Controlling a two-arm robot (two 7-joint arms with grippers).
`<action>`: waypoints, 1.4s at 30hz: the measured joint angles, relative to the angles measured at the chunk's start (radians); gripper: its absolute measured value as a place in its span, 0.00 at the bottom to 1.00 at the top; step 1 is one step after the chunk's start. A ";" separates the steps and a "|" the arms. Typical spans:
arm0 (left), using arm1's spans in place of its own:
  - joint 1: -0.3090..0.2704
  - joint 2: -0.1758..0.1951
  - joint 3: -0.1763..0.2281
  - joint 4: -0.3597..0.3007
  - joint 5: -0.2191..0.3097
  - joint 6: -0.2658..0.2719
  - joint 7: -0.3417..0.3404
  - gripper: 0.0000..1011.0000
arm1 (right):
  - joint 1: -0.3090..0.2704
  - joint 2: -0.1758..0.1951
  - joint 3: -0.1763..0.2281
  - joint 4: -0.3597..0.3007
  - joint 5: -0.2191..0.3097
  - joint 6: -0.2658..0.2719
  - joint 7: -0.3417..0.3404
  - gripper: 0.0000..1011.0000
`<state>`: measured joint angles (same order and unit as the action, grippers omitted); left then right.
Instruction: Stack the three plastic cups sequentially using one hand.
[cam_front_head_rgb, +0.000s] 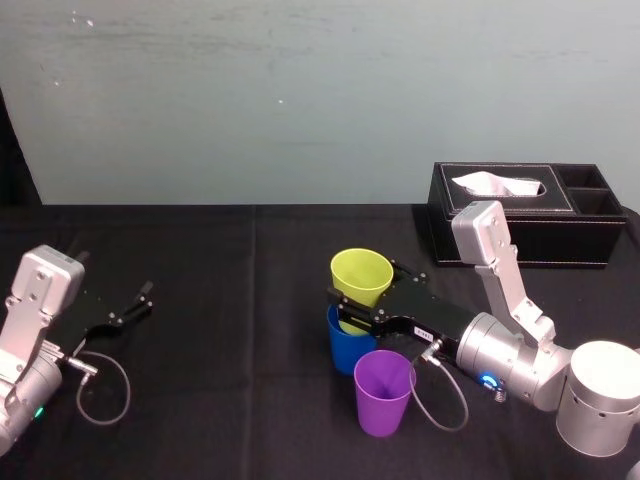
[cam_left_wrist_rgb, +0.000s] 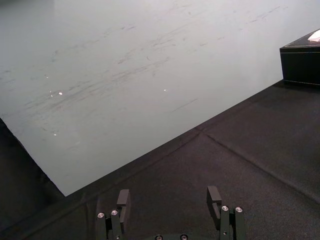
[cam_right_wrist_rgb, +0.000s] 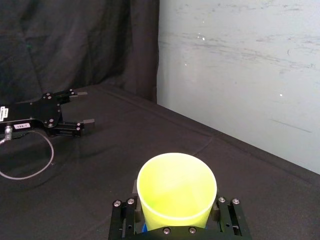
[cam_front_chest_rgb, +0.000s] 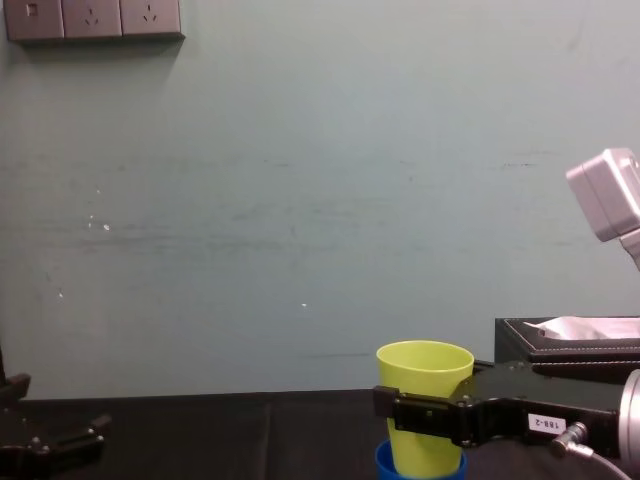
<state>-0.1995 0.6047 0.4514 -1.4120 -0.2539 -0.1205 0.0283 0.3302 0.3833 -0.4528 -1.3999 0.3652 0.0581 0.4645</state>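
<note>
- Purple cup stands nearest, upright and alone on the black table, just in front of the blue cup and untouched.
- The right gripper is opening around the yellow-green cup at about mid-height, one finger on each side. The cup is upright near the table's middle, its base inside the blue cup's mouth.
- All three cups are smooth, glossy, tapered tumblers of like size, with their open ends up.
- They look light and thin-walled, so probably slippery and a little springy. A hard squeeze would likely bow the wall, and a nested cup may wedge and drag its partner up.
- The best hold seems to be across the wall just under the rim, where the plastic is stiffest, leaving the narrow lower part free to slide in.
- The left gripper lies well apart at the table's left, fingers spread, holding nothing.
- A black tissue box sits far right, behind the working arm.
</note>
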 joint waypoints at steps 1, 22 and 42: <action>0.000 0.000 0.000 0.000 0.000 0.000 0.000 0.99 | 0.000 0.000 0.000 0.000 0.000 0.000 0.000 0.73; 0.000 0.000 0.000 0.000 0.000 0.000 0.000 0.99 | -0.007 0.005 0.007 -0.013 0.006 0.002 0.001 0.99; 0.000 0.000 0.000 0.000 0.000 0.000 0.000 0.99 | -0.196 0.144 0.095 -0.266 0.083 0.062 -0.014 0.99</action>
<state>-0.1995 0.6047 0.4514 -1.4120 -0.2539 -0.1206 0.0283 0.1340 0.5274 -0.3580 -1.6657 0.4479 0.1201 0.4508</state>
